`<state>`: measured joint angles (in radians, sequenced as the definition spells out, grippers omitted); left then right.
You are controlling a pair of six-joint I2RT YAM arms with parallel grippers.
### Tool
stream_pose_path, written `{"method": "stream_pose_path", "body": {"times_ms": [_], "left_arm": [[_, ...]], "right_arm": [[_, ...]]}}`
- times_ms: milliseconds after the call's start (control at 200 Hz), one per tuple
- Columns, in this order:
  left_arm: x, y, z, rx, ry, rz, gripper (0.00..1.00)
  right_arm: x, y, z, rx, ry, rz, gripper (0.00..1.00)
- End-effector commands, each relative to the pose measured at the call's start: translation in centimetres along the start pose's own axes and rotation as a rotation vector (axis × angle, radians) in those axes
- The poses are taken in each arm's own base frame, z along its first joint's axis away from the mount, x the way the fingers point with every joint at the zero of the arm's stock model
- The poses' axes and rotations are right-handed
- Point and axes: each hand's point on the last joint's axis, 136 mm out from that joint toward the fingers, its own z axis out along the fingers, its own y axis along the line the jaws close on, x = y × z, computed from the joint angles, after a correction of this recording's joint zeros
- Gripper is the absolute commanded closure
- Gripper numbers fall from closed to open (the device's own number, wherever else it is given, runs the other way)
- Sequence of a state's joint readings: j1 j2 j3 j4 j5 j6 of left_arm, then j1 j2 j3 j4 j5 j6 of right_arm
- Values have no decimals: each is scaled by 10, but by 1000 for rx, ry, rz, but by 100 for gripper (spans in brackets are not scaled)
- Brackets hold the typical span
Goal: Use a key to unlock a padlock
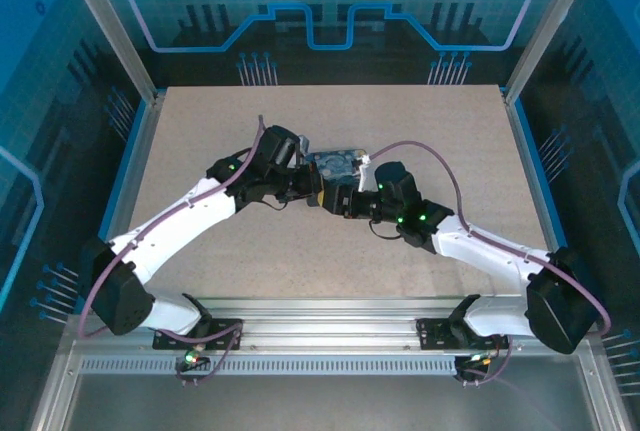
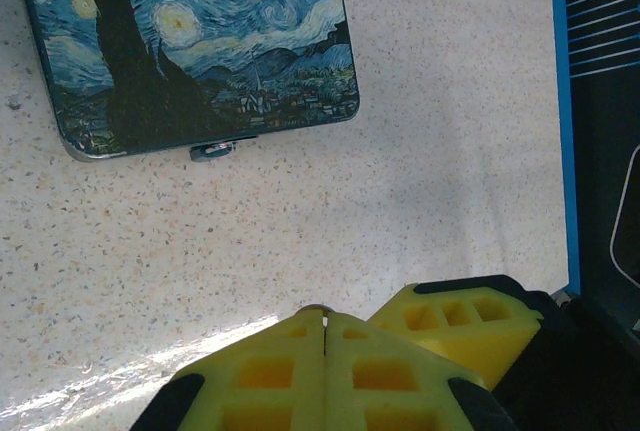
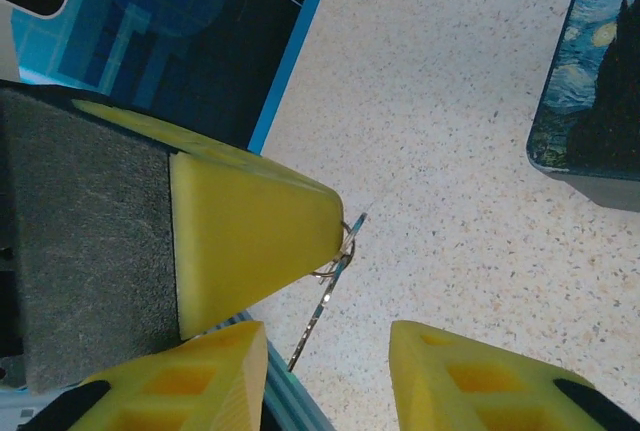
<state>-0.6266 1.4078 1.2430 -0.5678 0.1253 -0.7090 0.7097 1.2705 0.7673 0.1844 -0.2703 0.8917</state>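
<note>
My left gripper [image 2: 325, 313] is shut, and a sliver of metal peeks out at its tip. In the right wrist view its yellow finger [image 3: 250, 236] pinches a small wire ring, from which the thin metal key [image 3: 335, 276] hangs down. The key dangles into the gap between the fingers of my right gripper [image 3: 325, 336], which stand apart without touching it. A tiny grey padlock [image 2: 213, 150] sits at the near edge of the blue-and-yellow painted tin box [image 2: 190, 41]. From above, both grippers [image 1: 312, 191] [image 1: 332, 201] meet just in front of the box [image 1: 335, 163].
A pale speckled tabletop [image 2: 430, 151] surrounds the box. A blue rail and dark panel [image 2: 600, 101] mark the table's side edge. Dark, blue-patterned enclosure walls with metal posts [image 1: 110, 31] ring the table.
</note>
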Motion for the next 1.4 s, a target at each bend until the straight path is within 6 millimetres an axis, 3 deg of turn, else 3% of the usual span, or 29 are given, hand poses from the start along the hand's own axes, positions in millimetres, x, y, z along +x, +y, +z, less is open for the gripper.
{"method": "stream_pose_path", "body": {"times_ms": [0, 340, 430, 530, 655, 885, 1075, 1396], "left_arm": [[-4, -23, -16, 83, -23, 2, 100], [-2, -30, -25, 117, -29, 4, 100], [-5, -29, -28, 117, -45, 16, 81], [-10, -30, -31, 135, -63, 26, 70], [-17, -33, -37, 217, -84, 25, 49], [-20, -35, -47, 365, -112, 68, 29], [-18, -45, -57, 593, -110, 99, 21], [-4, -67, -71, 906, -96, 137, 17]], "right_arm": [[2, 6, 6, -27, 2, -3, 64], [2, -5, 2, 30, -5, -5, 97], [2, -9, -3, 60, 7, -4, 100], [3, -13, -11, 96, 38, -5, 100], [9, -21, -25, 155, 109, 1, 100], [18, -29, -53, 288, 310, -20, 100], [22, -14, -67, 287, 424, -72, 100], [12, 37, -76, 112, 437, -121, 100]]}}
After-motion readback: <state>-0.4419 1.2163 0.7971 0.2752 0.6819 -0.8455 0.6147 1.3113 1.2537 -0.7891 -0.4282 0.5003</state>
